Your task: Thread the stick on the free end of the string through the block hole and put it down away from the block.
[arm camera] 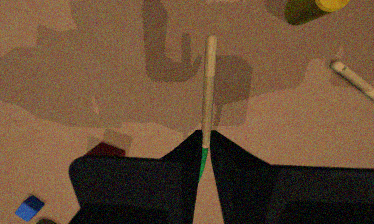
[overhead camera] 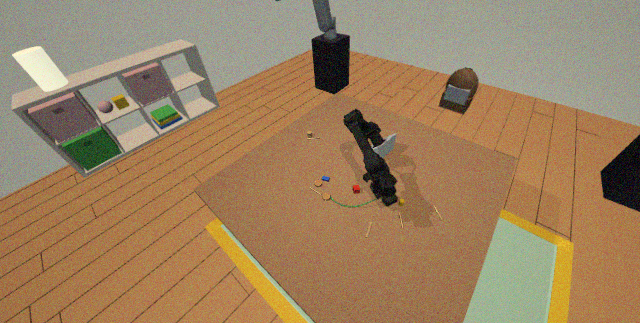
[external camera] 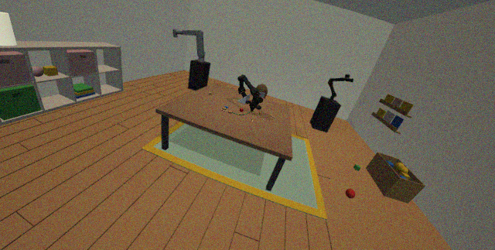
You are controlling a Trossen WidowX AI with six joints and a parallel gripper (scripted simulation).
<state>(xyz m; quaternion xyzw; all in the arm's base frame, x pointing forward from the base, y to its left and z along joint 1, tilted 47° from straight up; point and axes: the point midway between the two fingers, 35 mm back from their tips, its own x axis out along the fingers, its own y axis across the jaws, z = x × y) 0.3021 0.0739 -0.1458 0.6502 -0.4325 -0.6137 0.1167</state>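
My gripper [arm camera: 205,135] [overhead camera: 389,202] is shut on the thin wooden stick [arm camera: 209,85] near its string end. The stick points forward from the fingertips and appears to be a little above the table. The green string [arm camera: 203,162] [overhead camera: 352,206] [external camera: 240,114] leaves the stick between the fingers and curves left across the table to the round wooden button [overhead camera: 326,196]. A small tan block [overhead camera: 310,134] [external camera: 209,94], far off at the back left, looks like the wooden block; its hole cannot be made out.
A red cube [overhead camera: 356,189] [arm camera: 107,149] lies left of the gripper, and a yellow cylinder [overhead camera: 401,202] [arm camera: 333,4] is close by. Loose sticks [overhead camera: 369,229] [overhead camera: 401,220] [overhead camera: 437,213] lie in front and right. A blue piece [overhead camera: 325,179] [arm camera: 29,208] and another button [overhead camera: 318,183] are left.
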